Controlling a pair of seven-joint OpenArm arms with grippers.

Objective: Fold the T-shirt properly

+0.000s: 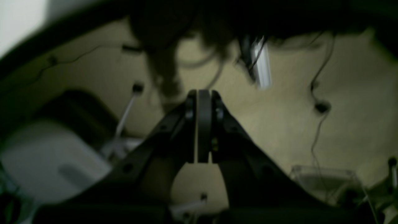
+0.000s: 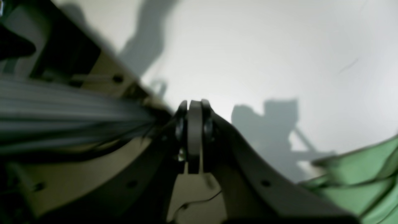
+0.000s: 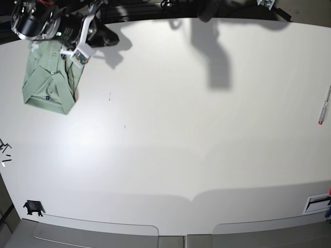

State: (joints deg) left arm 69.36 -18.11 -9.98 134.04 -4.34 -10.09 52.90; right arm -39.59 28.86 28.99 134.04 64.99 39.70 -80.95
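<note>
1. The shirt (image 3: 49,82) is pale mint green and lies folded into a compact, roughly rectangular packet, narrower at the far end and wider at the near edge.
2. It sits flat on the white table (image 3: 181,129) in the far corner on the base view's left, partly under the right arm (image 3: 57,26).
3. A small dark label (image 3: 47,97) shows near the packet's near edge; nothing on it can be read.
4. In the right wrist view a corner of the green cloth (image 2: 360,183) shows layered folds and creased edges at the lower right.
5. The right fingers (image 2: 195,137) are pressed together with nothing between them.
6. The left fingers (image 1: 203,124) are likewise pressed together and hold nothing; behind them is a blurred tan floor with dark cables.
7. A pen-like tool (image 3: 324,106) lies at the table's other side, well apart from the shirt.
</note>
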